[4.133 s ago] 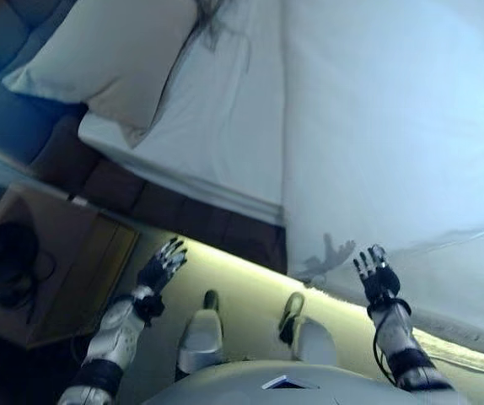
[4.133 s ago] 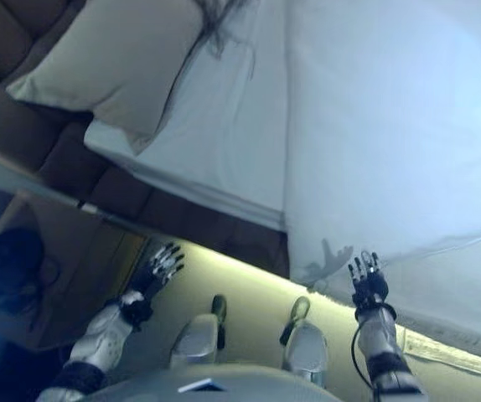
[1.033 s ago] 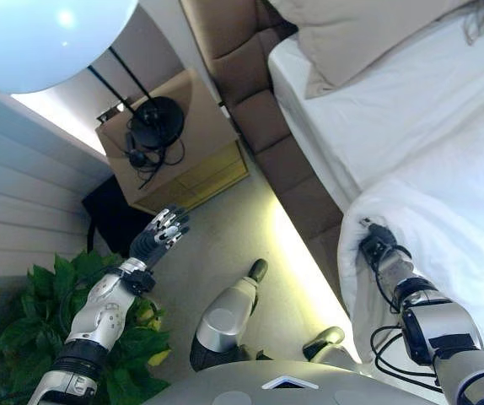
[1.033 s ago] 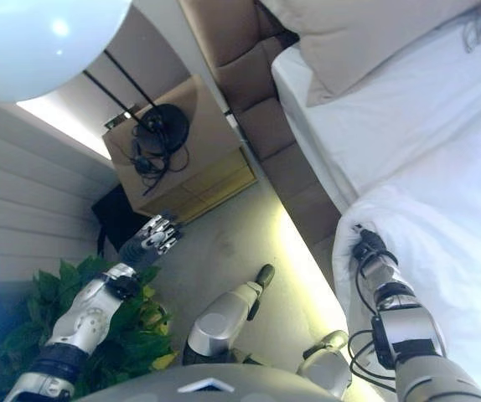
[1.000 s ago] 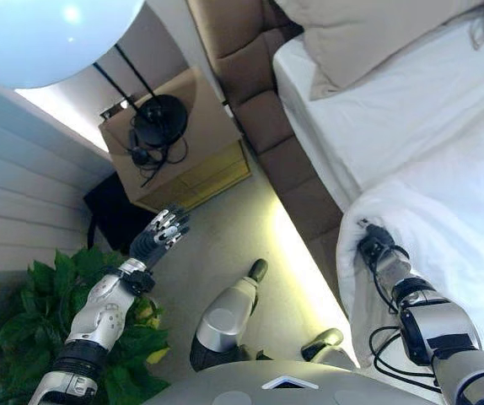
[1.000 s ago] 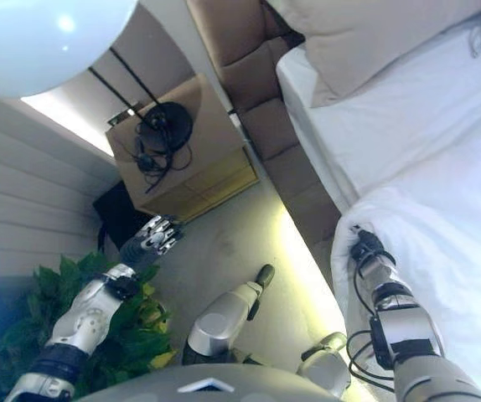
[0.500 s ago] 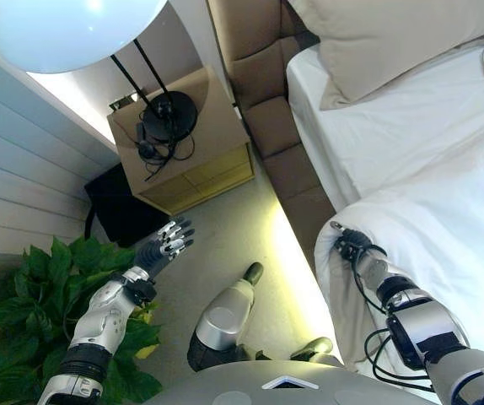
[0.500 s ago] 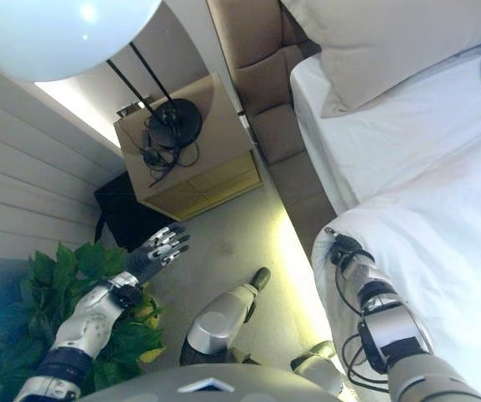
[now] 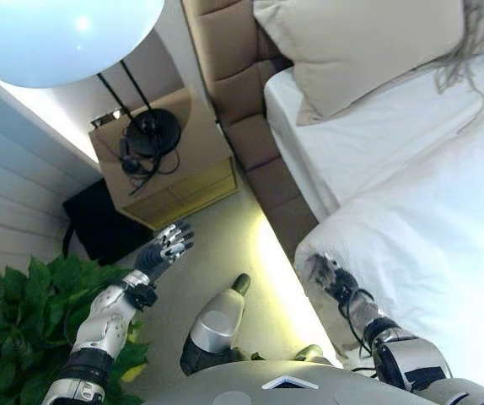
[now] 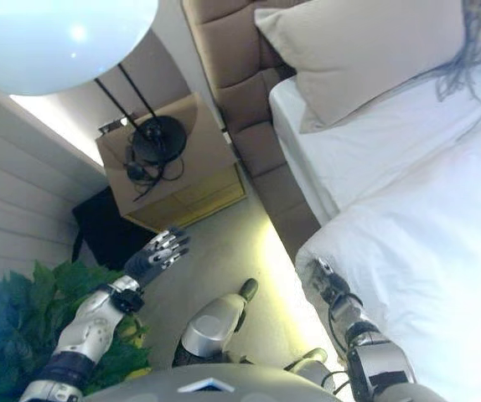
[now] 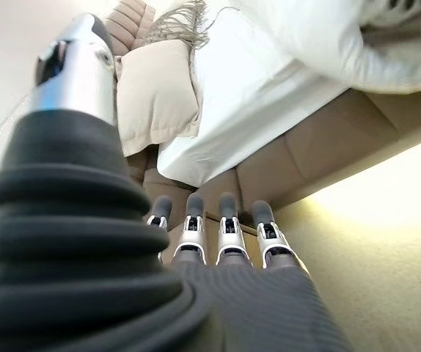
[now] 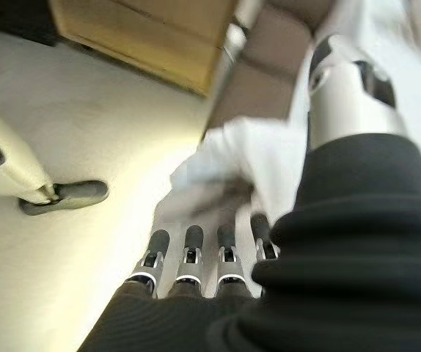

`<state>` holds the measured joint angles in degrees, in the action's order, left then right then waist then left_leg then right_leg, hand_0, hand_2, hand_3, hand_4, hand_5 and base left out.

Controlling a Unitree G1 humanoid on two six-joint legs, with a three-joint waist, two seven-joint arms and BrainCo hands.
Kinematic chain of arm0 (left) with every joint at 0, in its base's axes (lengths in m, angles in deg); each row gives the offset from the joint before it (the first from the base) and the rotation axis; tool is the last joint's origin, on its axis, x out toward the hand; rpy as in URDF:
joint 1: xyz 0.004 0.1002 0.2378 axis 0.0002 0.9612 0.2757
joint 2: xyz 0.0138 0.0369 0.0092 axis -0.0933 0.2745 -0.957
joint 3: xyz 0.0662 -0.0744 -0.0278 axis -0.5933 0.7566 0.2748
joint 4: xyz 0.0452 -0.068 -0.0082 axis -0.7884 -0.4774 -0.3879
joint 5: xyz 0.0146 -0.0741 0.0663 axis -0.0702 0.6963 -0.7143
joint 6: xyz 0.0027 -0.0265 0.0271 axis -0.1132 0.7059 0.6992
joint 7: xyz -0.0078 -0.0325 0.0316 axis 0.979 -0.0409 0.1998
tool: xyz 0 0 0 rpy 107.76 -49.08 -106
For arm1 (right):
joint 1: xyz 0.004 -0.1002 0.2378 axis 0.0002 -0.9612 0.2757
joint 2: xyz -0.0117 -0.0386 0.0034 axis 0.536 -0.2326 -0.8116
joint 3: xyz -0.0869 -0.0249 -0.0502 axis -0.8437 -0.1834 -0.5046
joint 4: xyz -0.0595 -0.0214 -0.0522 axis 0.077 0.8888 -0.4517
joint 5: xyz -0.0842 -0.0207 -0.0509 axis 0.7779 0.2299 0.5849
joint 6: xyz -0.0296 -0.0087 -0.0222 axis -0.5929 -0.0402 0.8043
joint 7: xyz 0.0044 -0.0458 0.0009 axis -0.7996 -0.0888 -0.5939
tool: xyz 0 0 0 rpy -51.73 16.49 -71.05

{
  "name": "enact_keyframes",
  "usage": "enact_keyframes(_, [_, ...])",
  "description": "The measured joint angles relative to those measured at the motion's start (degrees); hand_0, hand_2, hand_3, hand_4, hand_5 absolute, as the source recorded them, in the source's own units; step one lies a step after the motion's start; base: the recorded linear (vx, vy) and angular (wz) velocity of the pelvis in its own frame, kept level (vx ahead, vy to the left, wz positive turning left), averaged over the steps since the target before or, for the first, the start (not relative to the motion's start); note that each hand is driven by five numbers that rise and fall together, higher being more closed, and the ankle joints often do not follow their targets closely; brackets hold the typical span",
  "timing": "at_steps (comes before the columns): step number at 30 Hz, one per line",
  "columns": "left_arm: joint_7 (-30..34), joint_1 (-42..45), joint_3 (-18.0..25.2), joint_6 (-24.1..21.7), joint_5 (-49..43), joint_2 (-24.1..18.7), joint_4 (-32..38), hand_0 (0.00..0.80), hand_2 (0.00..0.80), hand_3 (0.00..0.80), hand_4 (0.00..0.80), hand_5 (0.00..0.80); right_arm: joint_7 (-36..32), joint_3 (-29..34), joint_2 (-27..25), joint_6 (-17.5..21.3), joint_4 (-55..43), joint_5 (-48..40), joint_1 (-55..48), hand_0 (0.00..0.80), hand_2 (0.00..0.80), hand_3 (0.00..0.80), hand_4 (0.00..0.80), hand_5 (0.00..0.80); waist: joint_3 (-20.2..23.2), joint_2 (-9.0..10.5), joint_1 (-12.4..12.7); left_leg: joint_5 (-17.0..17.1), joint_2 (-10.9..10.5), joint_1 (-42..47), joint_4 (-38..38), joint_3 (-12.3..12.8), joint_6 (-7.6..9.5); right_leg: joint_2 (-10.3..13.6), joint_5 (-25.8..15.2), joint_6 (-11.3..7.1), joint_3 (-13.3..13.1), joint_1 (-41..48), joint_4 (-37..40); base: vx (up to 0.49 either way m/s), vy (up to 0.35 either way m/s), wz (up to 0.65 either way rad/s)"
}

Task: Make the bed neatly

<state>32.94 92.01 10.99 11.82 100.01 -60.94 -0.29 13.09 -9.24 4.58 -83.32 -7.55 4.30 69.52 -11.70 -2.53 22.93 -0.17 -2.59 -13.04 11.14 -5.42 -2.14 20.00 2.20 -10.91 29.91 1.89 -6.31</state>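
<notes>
A white duvet (image 9: 427,219) covers the bed's near part, with its rounded corner hanging over the side of the bed. My right hand (image 9: 330,277) is at that corner, in front of the cloth. In the right wrist view its fingers (image 12: 194,257) look straight, with the bunched duvet edge (image 12: 218,165) beyond their tips. Beyond the duvet lie bare white sheet (image 9: 352,143) and a beige pillow (image 9: 360,42) against the padded brown headboard (image 9: 225,59). My left hand (image 9: 162,251) hovers open over the floor, away from the bed.
A wooden nightstand (image 9: 166,160) with a black lamp base and cords stands beside the headboard. A round white lampshade (image 9: 65,34) hangs above it. A black bag (image 9: 99,224) and a green plant (image 9: 14,329) are at the left. A grey fringe (image 9: 470,51) lies on the bed.
The camera has shifted. My right hand has brought the duvet's corner along the bed's side and lower in view. The left hand holds much the same pose.
</notes>
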Motion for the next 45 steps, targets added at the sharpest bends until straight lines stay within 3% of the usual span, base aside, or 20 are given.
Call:
enact_keyframes(8, [-2.5,4.0,-0.5,-3.7,0.0,1.6,-2.0,0.0,0.0,0.0,0.0,0.0,-2.0,5.0,-0.8,0.0,1.7,-2.3,-10.5,0.0,0.0,0.0,0.0,0.0,3.4,-1.36,-5.4,-0.2,0.0,1.5,-1.0,2.6,0.59,0.6,-0.6,0.8,-2.6,-0.5,0.1,-0.011,0.031,-0.15])
enact_keyframes(15, [-3.9,5.5,-0.5,-8.8,-0.3,0.9,-1.9,0.0,0.0,0.0,0.0,0.0,-10.2,10.1,-1.1,2.8,-2.2,-4.6,-15.7,0.0,0.0,0.0,0.0,0.0,4.9,-0.91,-11.3,-0.2,3.1,3.5,-3.2,7.7,-0.35,-1.1,-0.7,0.63,-7.8,-3.6,0.0,-0.039,-0.093,-0.39])
enact_keyframes(18, [-8.6,3.9,-1.4,-14.1,-6.0,-1.2,-1.1,0.0,0.0,0.0,0.0,0.0,-13.0,11.4,-1.8,3.6,-2.7,-5.6,-18.0,0.0,0.0,0.0,0.0,0.0,5.1,0.15,-15.6,0.5,4.9,4.5,-4.8,9.4,-1.43,-2.9,-1.4,0.75,-9.5,-4.8,0.1,-0.085,-0.192,-0.39])
enact_keyframes(23, [-19.8,-2.4,-5.1,-20.4,-18.8,-4.9,1.8,0.0,0.0,0.0,0.0,0.0,-14.4,11.5,-3.1,4.2,-3.1,-7.5,-19.9,0.0,0.0,0.0,0.0,0.0,4.8,1.04,-18.2,2.3,7.8,5.8,-8.4,12.5,-3.01,-5.9,-2.5,2.3,-12.5,-7.2,1.0,-0.162,-0.191,-0.4])
enact_keyframes(27, [-28.0,-10.7,-11.3,-21.9,-27.5,-5.7,2.5,0.0,0.0,0.0,0.0,0.0,-14.5,11.5,-2.9,4.7,-5.3,-9.0,-19.2,0.0,0.0,0.0,0.0,0.0,2.7,1.24,-21.7,4.3,9.4,5.8,-11.2,15.4,-3.75,-8.0,-4.0,3.42,-15.5,-10.5,2.1,-0.183,-0.152,-0.41])
enact_keyframes(30, [-31.1,-13.4,-12.3,-22.0,-29.4,-5.5,2.5,0.0,0.0,0.0,0.0,0.0,-15.0,11.5,-2.9,4.9,-7.4,-9.1,-18.7,0.0,0.0,0.0,0.0,0.0,1.0,1.08,-24.1,4.8,10.4,5.9,-12.4,17.9,-4.17,-8.9,-5.5,3.76,-16.9,-11.8,3.7,-0.077,-0.151,-0.55])
enact_keyframes(34, [-37.4,-14.5,-12.3,-22.6,-39.4,-4.9,2.5,0.0,0.0,0.0,0.0,0.0,-15.1,11.4,-2.7,4.9,-9.4,-9.4,-18.9,0.0,0.0,0.0,0.0,0.0,-1.7,0.53,-26.9,4.5,11.7,7.3,-12.7,18.2,-5.12,-10.4,-7.5,4.8,-17.7,-12.1,5.2,-0.072,-0.181,-0.49])
enact_keyframes(38, [-48.1,-17.0,-14.8,-22.0,-55.4,-4.9,2.3,0.0,0.0,0.0,0.0,0.0,-14.3,10.5,-2.4,4.8,-12.6,-8.9,-18.5,0.0,0.0,0.0,0.0,0.0,-2.6,0.51,-28.4,2.6,12.7,8.1,-10.7,17.7,-6.63,-12.3,-7.4,5.28,-21.4,-13.2,4.6,0.003,0.025,-0.5])
enact_keyframes(39, [-50.5,-17.9,-15.9,-21.5,-57.8,-4.7,2.2,0.0,0.0,0.0,0.0,0.0,-14.0,10.3,-2.5,4.7,-13.5,-8.8,-18.0,0.0,0.0,0.0,0.0,0.0,-3.2,0.72,-28.4,1.6,12.8,8.2,-9.2,17.2,-6.12,-12.4,-7.3,5.38,-22.9,-13.5,4.1,-0.263,0.27,-0.65])
enact_keyframes(42, [-58.2,-26.1,-21.4,-18.9,-63.9,-2.9,0.0,0.0,0.0,0.0,0.0,0.0,-12.8,8.0,-4.0,5.1,-15.6,-8.7,-13.9,0.0,0.0,0.0,0.0,0.0,-4.8,-0.04,-28.6,-0.3,11.1,3.7,-7.6,11.8,-4.8,-11.6,-9.3,5.06,-26.4,-19.1,3.1,-0.256,0.276,-0.46])
enact_keyframes(43, [-60.1,-29.5,-21.4,-18.6,-65.5,-1.9,-1.4,0.0,0.0,0.0,0.0,0.0,-12.1,6.6,-4.4,5.4,-16.0,-8.9,-11.1,0.0,0.0,0.0,0.0,0.0,-6.3,0.06,-28.5,-0.2,10.3,2.1,-7.9,11.8,-5.84,-10.7,-10.4,4.73,-27.1,-21.6,3.0,-0.134,0.172,-0.47])
enact_keyframes(45, [-62.3,-34.6,-21.2,-17.6,-67.2,-1.2,-4.1,0.0,0.0,0.0,0.0,0.0,-11.6,5.2,-3.6,5.8,-16.4,-9.2,-6.5,0.0,0.0,0.0,0.0,0.0,-10.5,1.22,-29.0,0.6,8.7,0.9,-7.6,13.5,-5.34,-8.7,-12.2,4.04,-27.1,-23.9,3.2,-0.086,0.083,-0.37])
